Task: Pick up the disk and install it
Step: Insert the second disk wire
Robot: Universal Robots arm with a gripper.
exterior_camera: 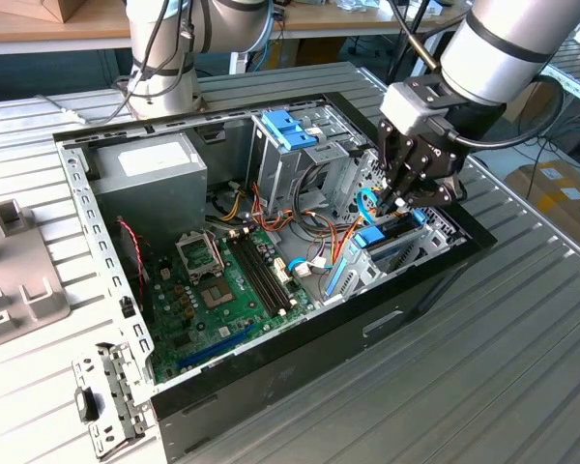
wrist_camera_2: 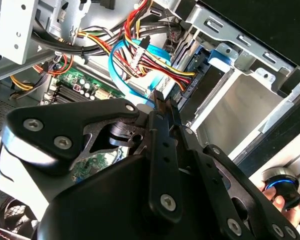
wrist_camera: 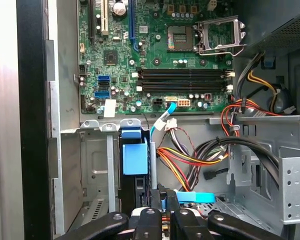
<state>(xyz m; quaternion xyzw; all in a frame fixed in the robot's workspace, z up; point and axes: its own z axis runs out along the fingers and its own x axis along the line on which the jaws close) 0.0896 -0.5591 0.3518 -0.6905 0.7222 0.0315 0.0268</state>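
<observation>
**Gripper down at the drive cage, disk standing in its slot**

We see the black, metal-linked gripper [exterior_camera: 394, 205] lowered into the front corner of the open black desktop computer case [exterior_camera: 300, 372], where the folded grey sheet-metal drive cage [wrist_camera: 95, 170] sits. In both wrist views its jaws are drawn together. We cannot make out whether something thin is pinched between them.

The disk [wrist_camera: 135, 160], a flat dark slab framed by a light-blue plastic carrier rail, stands edge-up inside that cage, just beside the gripper's tips [wrist_camera: 163, 195]. In the exterior view it shows as a blue-edged slab [exterior_camera: 398, 249] below the gripper. We judge that the edge-up stance suits the narrow slot, whose walls would guide the rail. We cannot tell whether the disk is fully seated.

The gripper comes in from above, which we take to be a way of clearing the bundle of red, yellow and orange wires [wrist_camera: 190, 160] and the glossy light-blue flat data cable [wrist_camera_2: 122, 65] hanging close by. Both look soft and easy to snag.

Elsewhere, the green printed motherboard [wrist_camera: 155, 60] lies flat on the case floor, its long black memory slots empty. The big grey metal power-supply box [exterior_camera: 150, 174] fills the far corner, well apart from the work. The plastics look smooth, and the cage is matt, stamped and perforated.
</observation>
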